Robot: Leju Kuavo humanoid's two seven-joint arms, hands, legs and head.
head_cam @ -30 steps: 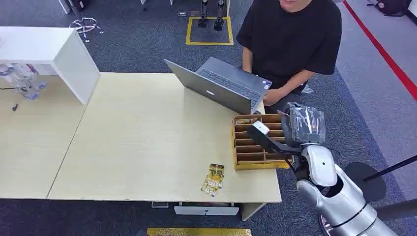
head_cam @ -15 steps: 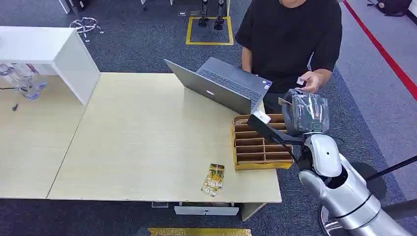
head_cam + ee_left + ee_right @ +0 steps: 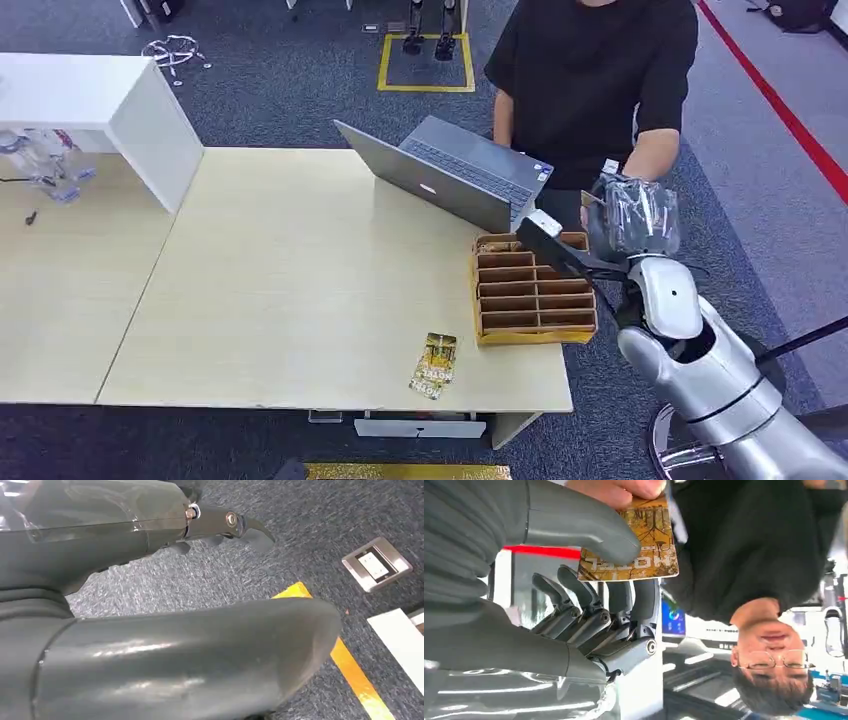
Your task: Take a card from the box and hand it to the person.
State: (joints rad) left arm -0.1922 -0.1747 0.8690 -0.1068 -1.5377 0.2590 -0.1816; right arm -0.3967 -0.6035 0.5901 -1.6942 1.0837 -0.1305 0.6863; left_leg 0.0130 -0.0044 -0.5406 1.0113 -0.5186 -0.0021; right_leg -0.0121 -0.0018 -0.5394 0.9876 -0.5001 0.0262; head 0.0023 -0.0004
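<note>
Pinching a brown card (image 3: 631, 555) between thumb and fingers with the right hand (image 3: 632, 215), raised just past the far right corner of the box (image 3: 530, 290), where a person's hand (image 3: 621, 490) grips the card's other edge. Slotted wooden box near the table's (image 3: 280, 280) right front corner, contents too small to tell; two more cards (image 3: 433, 364) lying flat left of the box, laptop (image 3: 450, 180) behind it. The left hand (image 3: 150, 605) is open and empty, seen hanging over carpet.

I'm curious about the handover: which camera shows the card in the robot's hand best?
The right wrist view: the card is close, pinched by the right hand and the person's fingers. The head view shows only a sliver; the left wrist view faces carpet.
</note>
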